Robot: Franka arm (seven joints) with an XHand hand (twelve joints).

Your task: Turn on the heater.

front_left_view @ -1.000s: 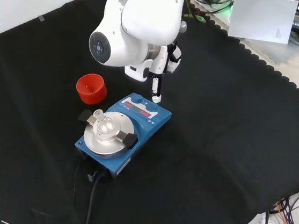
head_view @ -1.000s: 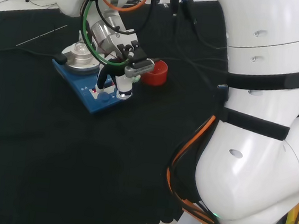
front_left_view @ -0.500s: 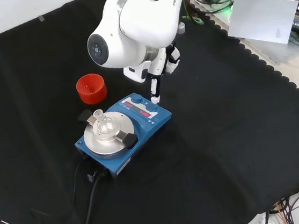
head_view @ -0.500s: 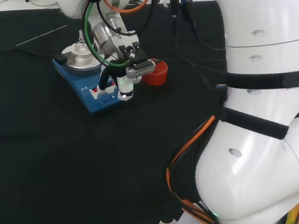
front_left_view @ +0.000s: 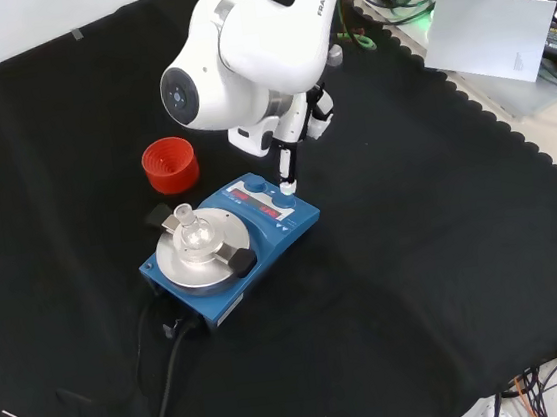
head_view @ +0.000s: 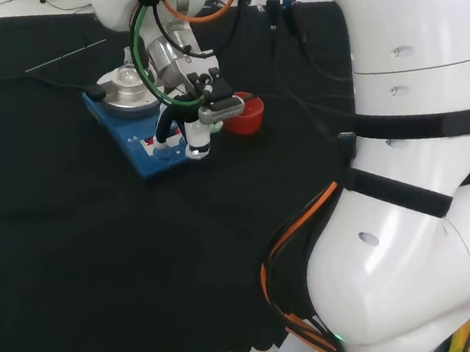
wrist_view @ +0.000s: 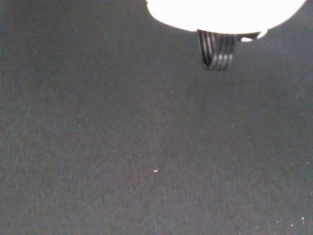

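Hand [head_view: 197,120] down over the heater's control end, one finger [front_left_view: 284,168] straight and pointing down at the blue front panel, tip at or just above the knob nearest the arm; contact itself too close to call from either view. Other fingers tucked back near the palm in the head view, nothing held.

Blue heater [front_left_view: 230,239] sitting mid-cloth in the front view, round silver plate [front_left_view: 203,252] on top with a small clear flask [front_left_view: 189,229] on it, flanked by two black clamps. Red display strip and two blue knobs along the panel edge, plainly seen from the front; from the head view, partly hidden behind the hand.

Red ribbed stand [front_left_view: 170,164] on the cloth, just beyond the heater in the front view, to the right of the hand in the head view. Black cable [front_left_view: 169,382] running off the heater's near end towards the front view's bottom.

Thin pale rod [head_view: 65,54] lying on the cloth well apart, far left in the head view.

Wrist view: black cloth [wrist_view: 122,147], plus a blurred white part of the hand with a dark ribbed piece below it.
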